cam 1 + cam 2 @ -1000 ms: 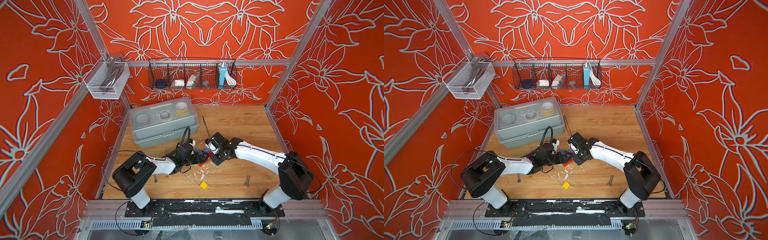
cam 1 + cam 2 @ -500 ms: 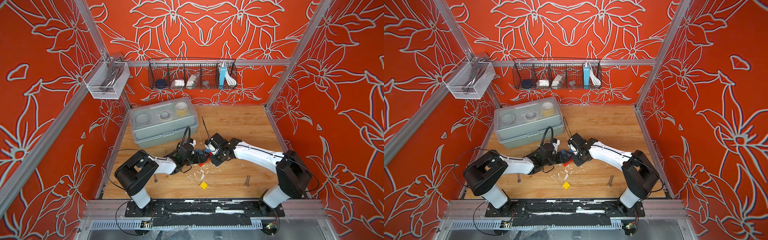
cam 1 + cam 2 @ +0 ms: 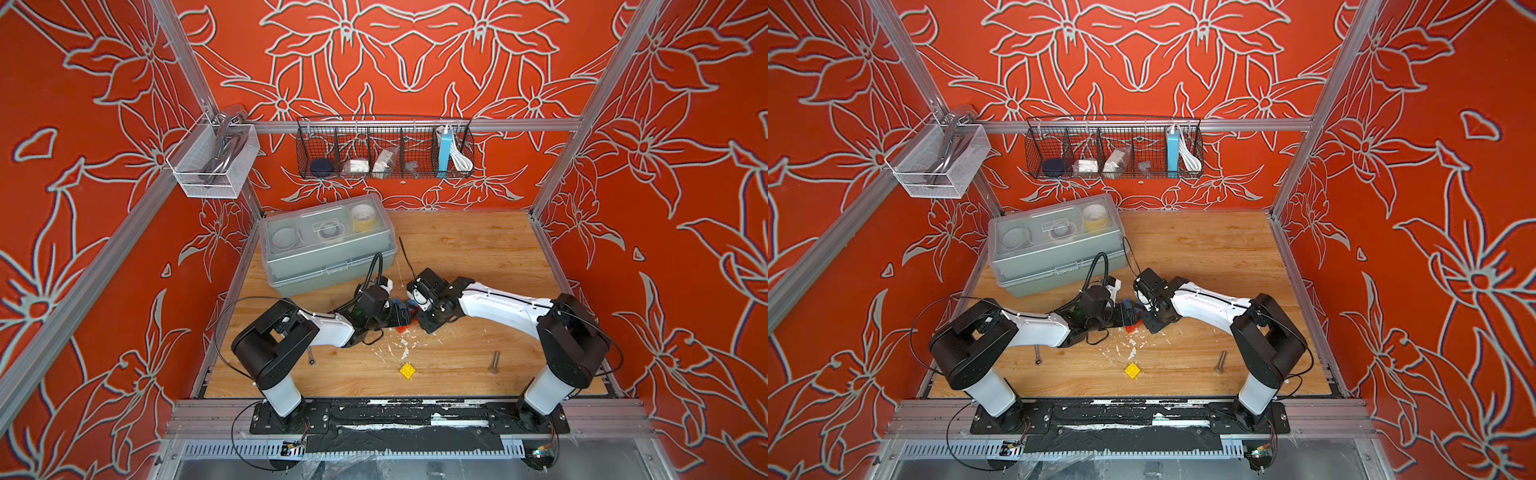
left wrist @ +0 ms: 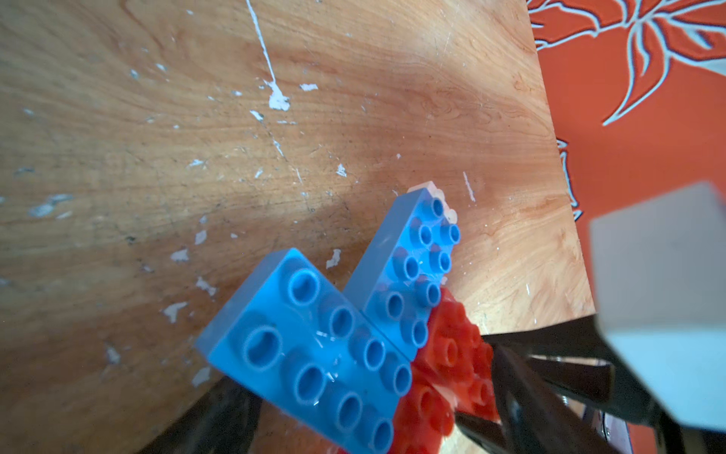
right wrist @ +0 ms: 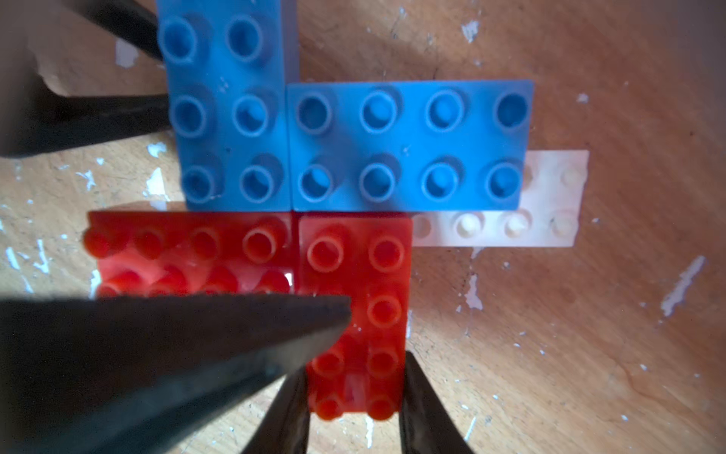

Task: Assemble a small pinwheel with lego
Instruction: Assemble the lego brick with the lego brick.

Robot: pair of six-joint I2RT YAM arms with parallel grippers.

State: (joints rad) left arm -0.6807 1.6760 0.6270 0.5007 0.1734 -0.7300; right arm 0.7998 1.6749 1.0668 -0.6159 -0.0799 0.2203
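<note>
**Left gripper closing in on the cross, yellow centre not yet on**

The pinwheel [image 5: 298,204] lies flat on the table [image 3: 478,257], about mid-way across and between my two arms. Two blue and two red bricks meet edge to edge, and the white stem [image 5: 550,204] pokes out from under one blue arm [image 5: 408,145].

The right gripper [image 5: 353,365] is narrow and clamps the end of one red arm [image 5: 353,314], a finger on each long side. That grip has not shifted over the last second.

What has changed is on the other side. The left gripper [image 4: 365,393] was at its widest a moment ago and is now drawing in. Its jaws are still wide, straddling a blue arm and the red one beside it. I cannot tell whether they are pressing on the bricks yet.

I read this as bracing the cross from both sides, so the arms sit square and tight.

The yellow square [image 3: 407,370] lies alone near the front edge, well apart from the cross, with the bolt [image 3: 494,362] off to its side. The hub is the piece still missing, so one gripper will have to let go to fetch it
</note>
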